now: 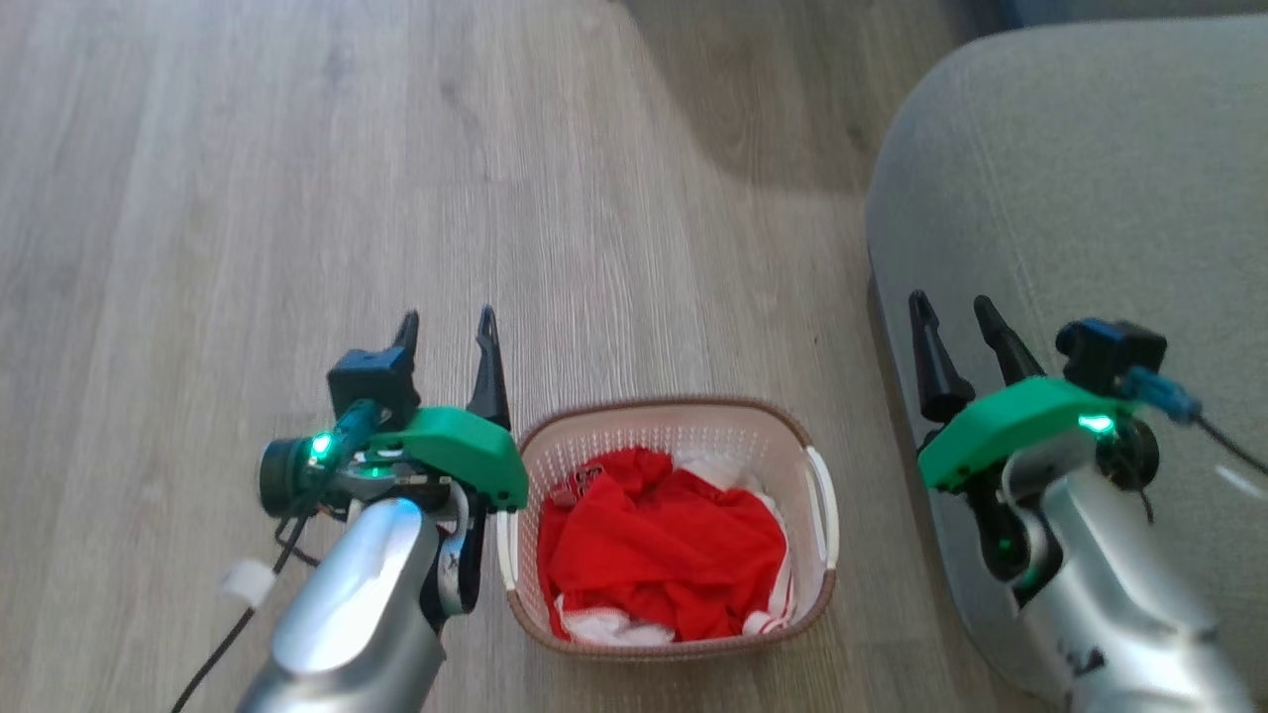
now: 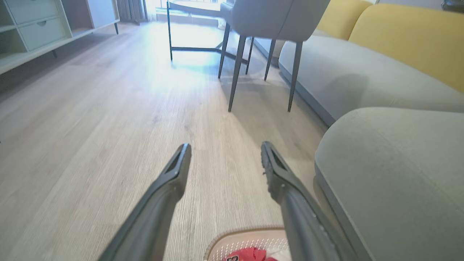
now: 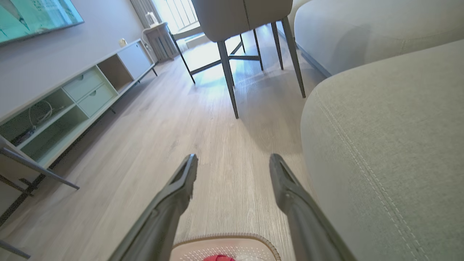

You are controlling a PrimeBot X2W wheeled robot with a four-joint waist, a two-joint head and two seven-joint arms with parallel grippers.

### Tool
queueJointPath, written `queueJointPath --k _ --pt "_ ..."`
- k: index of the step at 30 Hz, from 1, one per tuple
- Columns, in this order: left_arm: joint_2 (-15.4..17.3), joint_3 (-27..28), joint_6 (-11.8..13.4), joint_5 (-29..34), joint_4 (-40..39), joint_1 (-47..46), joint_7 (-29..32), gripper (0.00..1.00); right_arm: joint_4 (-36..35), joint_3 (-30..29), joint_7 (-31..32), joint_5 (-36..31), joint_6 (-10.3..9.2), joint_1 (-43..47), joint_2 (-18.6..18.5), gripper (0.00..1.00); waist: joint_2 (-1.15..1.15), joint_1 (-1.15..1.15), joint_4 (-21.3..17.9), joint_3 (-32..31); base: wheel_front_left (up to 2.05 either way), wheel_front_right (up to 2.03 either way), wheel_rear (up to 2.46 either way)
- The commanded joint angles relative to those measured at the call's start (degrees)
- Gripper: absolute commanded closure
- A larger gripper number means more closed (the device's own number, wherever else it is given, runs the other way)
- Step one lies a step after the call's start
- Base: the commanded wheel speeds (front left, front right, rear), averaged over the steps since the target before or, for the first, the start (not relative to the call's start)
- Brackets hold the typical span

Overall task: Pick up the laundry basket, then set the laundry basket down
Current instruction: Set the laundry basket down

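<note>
The laundry basket [image 1: 680,436], cream-white with a brown rim and white side handles, stands on the wood floor between my arms, with red and white clothes inside it. My left gripper [image 1: 448,327] hovers open just left of the basket's far left corner. Over the edge of a grey sofa, right of the basket, my right gripper [image 1: 953,309] is open too. Nothing lies between either pair of fingers. The basket's far rim [image 2: 246,233] peeks in at the bottom of the left wrist view, below the open left gripper [image 2: 225,148]. The basket rim [image 3: 224,241] sits left of the open right gripper [image 3: 233,160].
A grey sofa cushion [image 1: 1080,198] crowds the right side, close to the basket. Ahead stand a grey chair on dark legs [image 2: 235,72], a yellow-backed sofa [image 2: 406,40] and a low cabinet [image 3: 65,105] along the left wall. Wood floor [image 1: 297,198] stretches to the left and ahead.
</note>
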Motion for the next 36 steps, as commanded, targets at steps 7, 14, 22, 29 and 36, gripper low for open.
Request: queueJointPath --k 7,14,22,29,36 --pt "-1.0 10.9 -2.3 8.9 -14.6 5.9 -0.5 0.0 -14.5 -7.1 -0.8 -11.2 0.4 6.6 3.6 0.0 -0.01 0.01 0.5 -3.2 0.0 0.0 0.0" --pt "-1.2 13.9 -4.7 7.6 -24.2 13.6 -0.5 0.0 -24.9 -8.5 -0.8 -17.0 0.4 13.3 5.2 0.0 -0.01 0.01 1.0 -4.5 0.0 0.0 0.0" --pt "-1.2 12.0 -5.4 11.4 -25.4 19.0 -0.5 0.0 -29.1 -12.1 -0.8 -20.8 0.4 21.1 6.2 0.0 -0.01 0.01 1.5 -4.9 0.0 0.0 0.0" --pt "-1.3 12.2 -4.2 11.7 -26.5 20.2 -0.5 0.0 -29.9 -15.0 -0.8 -21.4 0.4 24.0 6.8 0.0 -0.01 0.01 1.6 -4.7 0.0 0.0 0.0" --pt "-1.3 12.7 -6.1 10.7 -26.1 20.4 -0.5 0.0 -30.0 -15.1 -0.8 -21.4 0.4 24.0 6.9 0.0 -0.01 0.01 1.1 -4.6 0.0 0.0 0.0"
